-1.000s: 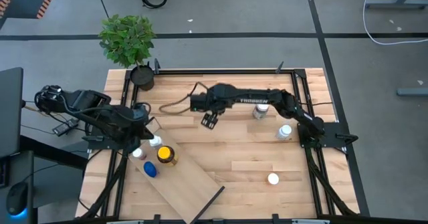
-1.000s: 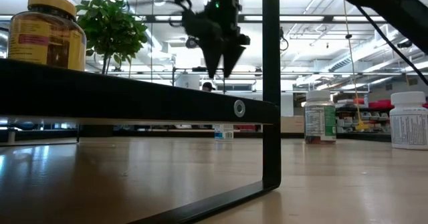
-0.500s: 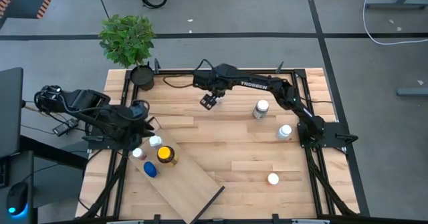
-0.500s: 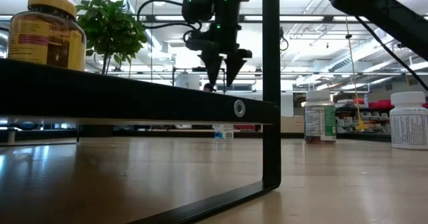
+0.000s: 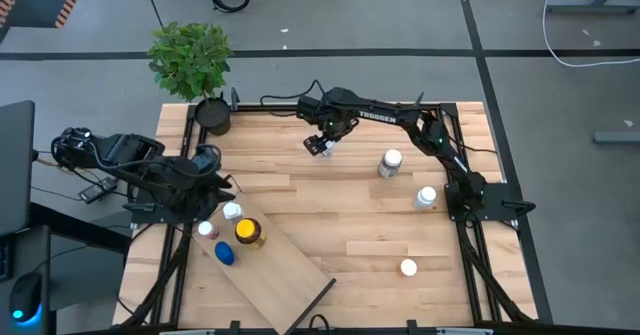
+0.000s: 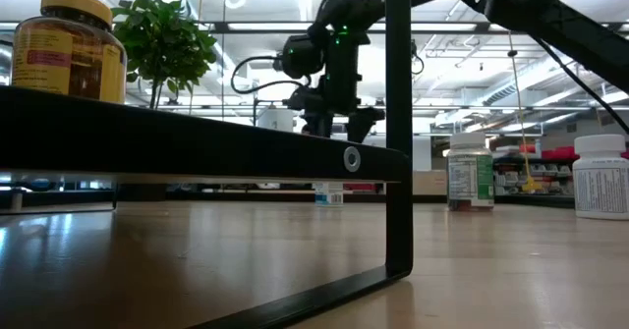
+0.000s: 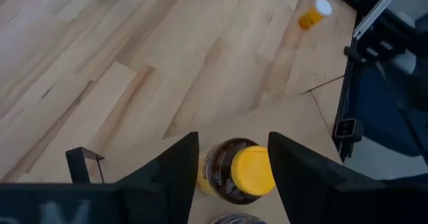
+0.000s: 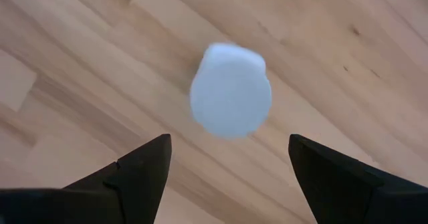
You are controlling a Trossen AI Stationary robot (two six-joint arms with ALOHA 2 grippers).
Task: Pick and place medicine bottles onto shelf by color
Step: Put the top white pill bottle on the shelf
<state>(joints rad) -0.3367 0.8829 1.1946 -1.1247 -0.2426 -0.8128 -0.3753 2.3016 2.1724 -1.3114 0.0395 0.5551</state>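
While the right gripper [image 8: 227,160] hangs with fingers spread wide and empty, a white-capped bottle [image 8: 231,90] stands directly below it on the tabletop [image 8: 348,70]. Likely light, rigid and smooth, it wants a grip across its sides.

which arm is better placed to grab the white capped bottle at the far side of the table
The right. Its gripper hangs open directly above that white-capped bottle, which sits between its fingers in the wrist view. The left gripper waits over the shelf, by the yellow-capped bottle.
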